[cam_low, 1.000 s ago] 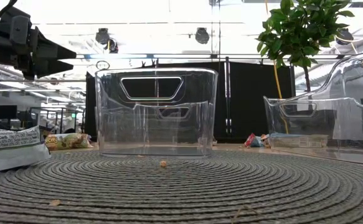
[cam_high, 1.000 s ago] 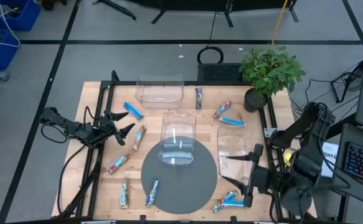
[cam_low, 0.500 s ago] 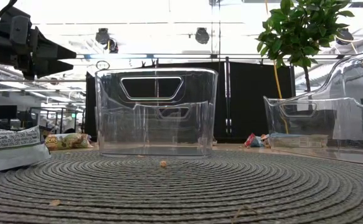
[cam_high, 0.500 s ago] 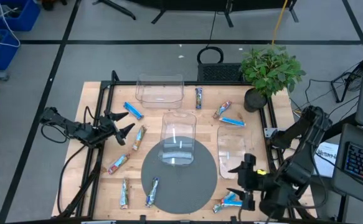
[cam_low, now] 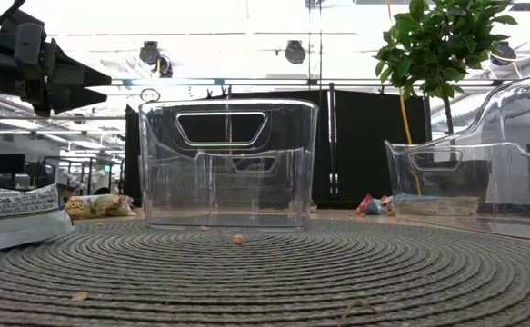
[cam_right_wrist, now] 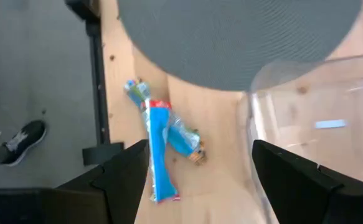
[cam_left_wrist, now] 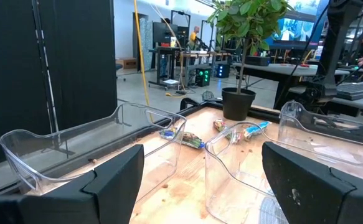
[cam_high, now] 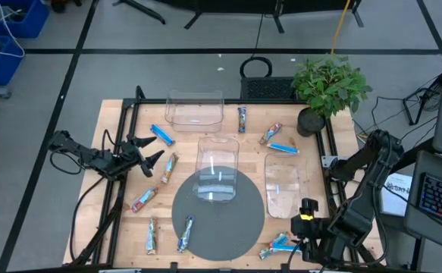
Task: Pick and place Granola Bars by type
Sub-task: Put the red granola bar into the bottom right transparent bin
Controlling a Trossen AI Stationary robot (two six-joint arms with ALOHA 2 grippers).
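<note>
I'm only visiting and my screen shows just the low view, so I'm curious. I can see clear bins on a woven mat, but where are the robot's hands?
Observer: The right hand hangs open over two crossed granola bars. They lie on bare wood just off the mat.
Visitor: And the other hand?
Observer: The left hand is open too. It waits at the left side of the table, next to a tan bar.
Visitor: Has anything been sorted?
Observer: From above, none of the three clear bins appears to hold a bar.
</note>
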